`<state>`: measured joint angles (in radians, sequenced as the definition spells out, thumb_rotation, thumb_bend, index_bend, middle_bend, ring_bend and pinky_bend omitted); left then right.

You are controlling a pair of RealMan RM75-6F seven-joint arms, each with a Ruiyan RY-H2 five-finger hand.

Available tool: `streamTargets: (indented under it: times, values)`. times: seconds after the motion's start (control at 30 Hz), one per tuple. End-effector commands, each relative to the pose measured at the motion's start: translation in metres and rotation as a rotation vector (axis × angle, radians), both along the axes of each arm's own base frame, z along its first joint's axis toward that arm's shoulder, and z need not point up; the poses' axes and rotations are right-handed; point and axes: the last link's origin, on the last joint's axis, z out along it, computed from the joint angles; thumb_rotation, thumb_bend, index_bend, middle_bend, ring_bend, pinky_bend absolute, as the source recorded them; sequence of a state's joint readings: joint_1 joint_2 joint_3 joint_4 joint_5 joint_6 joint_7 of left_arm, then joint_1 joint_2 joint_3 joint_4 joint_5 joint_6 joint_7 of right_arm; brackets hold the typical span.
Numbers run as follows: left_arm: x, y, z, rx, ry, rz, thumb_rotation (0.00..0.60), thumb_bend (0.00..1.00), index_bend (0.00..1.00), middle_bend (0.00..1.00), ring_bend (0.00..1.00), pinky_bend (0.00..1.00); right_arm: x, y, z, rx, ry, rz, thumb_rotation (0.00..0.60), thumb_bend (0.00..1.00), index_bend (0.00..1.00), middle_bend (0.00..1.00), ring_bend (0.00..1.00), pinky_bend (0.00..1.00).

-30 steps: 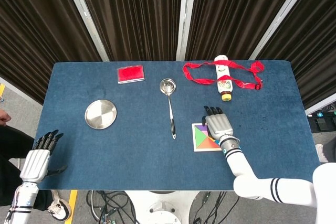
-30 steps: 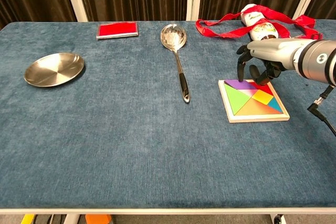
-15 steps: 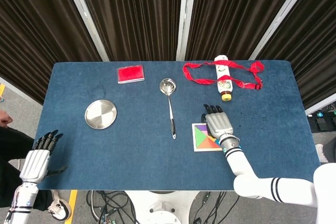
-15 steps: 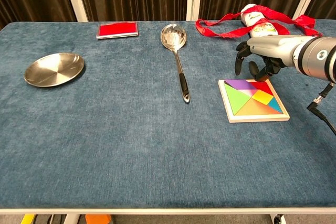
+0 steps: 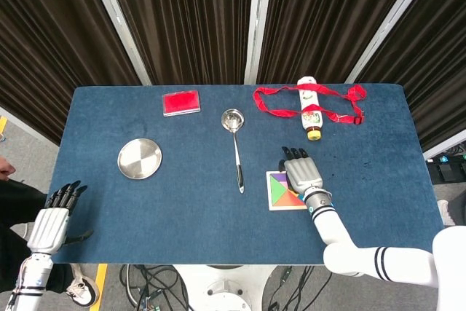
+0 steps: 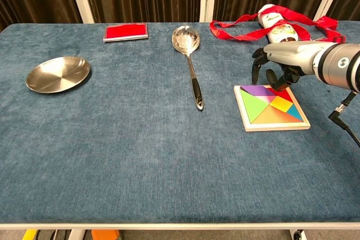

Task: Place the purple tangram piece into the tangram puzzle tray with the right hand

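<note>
The wooden tangram tray point(image 6: 271, 108) point(image 5: 273, 199) lies right of centre on the blue table. The purple piece point(image 6: 257, 90) sits in its far edge among the other coloured pieces. My right hand point(image 6: 283, 62) point(image 5: 301, 171) hovers over the tray's far side with fingers hanging down and apart, holding nothing. Its fingertips point(image 6: 256, 75) are just above the purple piece, not touching it. My left hand point(image 5: 52, 220) hangs off the table's near left corner, fingers straight and empty.
A metal ladle point(image 6: 190, 57) lies left of the tray. A steel plate point(image 6: 58, 73) is at the left, a red card point(image 6: 125, 31) at the back. A bottle point(image 6: 275, 25) with a red ribbon point(image 6: 241, 32) lies behind my right hand.
My right hand has stayed still just above the purple piece in the tray. The piece stays in the tray. The left hand has not moved.
</note>
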<state>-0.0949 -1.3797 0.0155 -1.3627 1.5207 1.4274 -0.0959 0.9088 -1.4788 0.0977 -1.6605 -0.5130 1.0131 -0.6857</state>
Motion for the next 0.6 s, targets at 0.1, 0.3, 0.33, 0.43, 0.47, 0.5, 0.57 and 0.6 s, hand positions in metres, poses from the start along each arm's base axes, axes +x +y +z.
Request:
streamTargets:
  times: [0.1, 0.3, 0.33, 0.43, 0.47, 0.5, 0.57, 0.6]
  values:
    - [0.0, 0.0, 0.0, -0.002, -0.001, 0.001, 0.6, 0.0, 0.12, 0.03, 0.0, 0.12, -0.001, 0.001, 0.0, 0.002, 0.006, 0.0, 0.6, 0.78, 0.44, 0.0, 0.0, 0.0]
    - [0.0, 0.0, 0.0, 0.0, 0.0, -0.001, 0.6, 0.0, 0.12, 0.03, 0.0, 0.12, 0.0, 0.001, 0.001, -0.004, -0.003, 0.001, 0.6, 0.78, 0.48, 0.0, 0.0, 0.0]
    - [0.0, 0.0, 0.0, 0.001, 0.0, -0.001, 0.6, 0.0, 0.12, 0.03, 0.0, 0.12, 0.001, 0.0, 0.002, -0.009, -0.012, 0.001, 0.6, 0.78, 0.47, 0.0, 0.0, 0.0]
    - [0.0, 0.0, 0.0, 0.001, 0.0, -0.001, 0.6, 0.0, 0.12, 0.03, 0.0, 0.12, 0.004, -0.001, 0.006, -0.024, -0.034, 0.007, 0.6, 0.78, 0.45, 0.0, 0.0, 0.0]
    - [0.001, 0.0, 0.0, 0.0, 0.001, -0.001, 0.6, 0.0, 0.12, 0.03, 0.0, 0.12, 0.006, -0.001, 0.009, -0.034, -0.047, 0.009, 0.6, 0.78, 0.44, 0.0, 0.0, 0.0]
    - [0.001, 0.0, 0.0, 0.0, 0.001, -0.002, 0.6, 0.0, 0.12, 0.03, 0.0, 0.12, 0.007, -0.002, 0.013, -0.041, -0.057, 0.011, 0.6, 0.78, 0.43, 0.0, 0.0, 0.0]
    - [0.002, 0.001, 0.0, 0.001, 0.002, -0.006, 0.6, 0.0, 0.12, 0.03, 0.0, 0.12, 0.008, 0.0, 0.023, -0.06, -0.085, 0.014, 0.6, 0.78, 0.4, 0.0, 0.0, 0.0]
    - [0.003, 0.001, 0.001, 0.003, 0.003, -0.009, 0.6, 0.0, 0.12, 0.03, 0.0, 0.12, 0.008, 0.002, 0.029, -0.069, -0.096, 0.016, 0.6, 0.78, 0.37, 0.0, 0.0, 0.0]
